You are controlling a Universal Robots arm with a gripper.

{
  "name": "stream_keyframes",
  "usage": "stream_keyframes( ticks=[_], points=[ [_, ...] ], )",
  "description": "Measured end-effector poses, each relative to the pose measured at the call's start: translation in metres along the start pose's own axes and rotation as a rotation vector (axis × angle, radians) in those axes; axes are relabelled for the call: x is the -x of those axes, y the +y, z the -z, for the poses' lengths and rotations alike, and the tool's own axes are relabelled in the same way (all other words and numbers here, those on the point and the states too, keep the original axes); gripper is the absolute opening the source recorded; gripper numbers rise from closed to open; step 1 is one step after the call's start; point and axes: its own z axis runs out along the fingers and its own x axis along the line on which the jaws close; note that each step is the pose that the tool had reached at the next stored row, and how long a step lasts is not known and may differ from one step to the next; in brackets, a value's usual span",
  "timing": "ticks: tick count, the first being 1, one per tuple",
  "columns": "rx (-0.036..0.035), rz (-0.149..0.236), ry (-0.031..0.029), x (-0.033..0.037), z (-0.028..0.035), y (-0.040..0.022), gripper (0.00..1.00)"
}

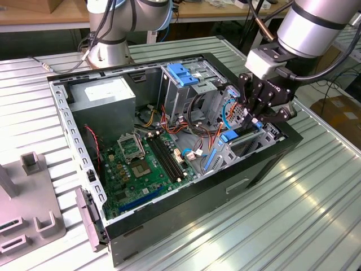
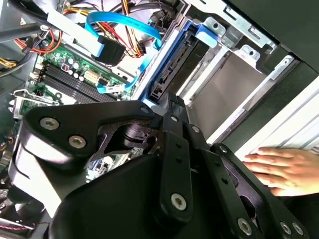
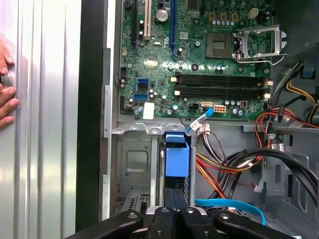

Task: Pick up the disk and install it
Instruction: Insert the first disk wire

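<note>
Ribbed metal surface (image 1: 316, 203) carries an open computer case (image 1: 186, 209) lying on its side, and a second arm's base (image 1: 110, 48) stands at the far edge.

Exterior view: the gripper (image 1: 254, 120) hangs inside the case at the end wall toward the exterior view's right. Just below it, the disk (image 1: 228, 137) stands on edge in the lower drive bay beside the motherboard (image 1: 141, 166), with its blue rail showing. A tall drive cage with a blue latch (image 1: 181, 73) stands further back. A grey box with a white label (image 1: 104, 96) occupies the far corner of the case. Grey fixtures (image 1: 34, 220) sit at the surface's edge on the exterior view's left.

Second wrist view: the fingers (image 2: 172, 107) are drawn together into one narrow bar with no gap visible. Their tips are at the exposed end of the disk (image 2: 169, 74), which is set between its blue rails in the bay (contact cannot be confirmed). A blue data cable (image 2: 122, 27) loops above the motherboard. A person's hand (image 2: 281, 169) lies flat on the surface outside the case wall.

First wrist view: the fingers (image 3: 175, 196) are closed side by side and line up with the blue end of the disk (image 3: 177, 157). The bay's metal tray (image 3: 134, 164) is alongside.
</note>
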Motion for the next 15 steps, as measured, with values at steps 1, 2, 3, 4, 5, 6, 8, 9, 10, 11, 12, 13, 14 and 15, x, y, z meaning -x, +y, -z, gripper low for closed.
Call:
stream_keyframes(
  ticks=[1,2,3,4,5,6,8,9,10,11,12,13,14,15],
  points=[
    [0.0001,0.009,0.0000,0.0000,0.0011,-0.0002,0.11],
    [0.0001,0.014,0.0001,0.0000,0.0020,-0.0003,0.11],
    [0.0002,0.020,0.0001,0.0000,0.0031,-0.0005,0.11],
    [0.0002,0.025,0.0001,0.0000,0.0039,-0.0007,0.11],
    [0.0002,0.031,0.0001,0.0000,0.0049,-0.0011,0.11],
    [0.0003,0.035,0.0002,0.0002,0.0054,-0.0013,0.11],
    [0.0004,0.057,0.0002,0.0004,0.0053,-0.0021,0.11],
    [0.0005,0.066,0.0004,0.0005,0.0054,-0.0027,0.11],
    [0.0006,0.083,0.0004,0.0004,0.0053,-0.0040,0.11],
    [0.0007,0.091,0.0005,0.0004,0.0053,-0.0046,0.11],
    [0.0008,0.101,0.0005,0.0003,0.0052,-0.0055,0.11],
    [0.0008,0.113,0.0006,0.0003,0.0051,-0.0067,0.11],
    [0.0010,0.123,0.0006,0.0003,0.0051,-0.0075,0.11],
    [0.0010,0.136,0.0007,0.0003,0.0050,-0.0084,0.11]
  ],
)
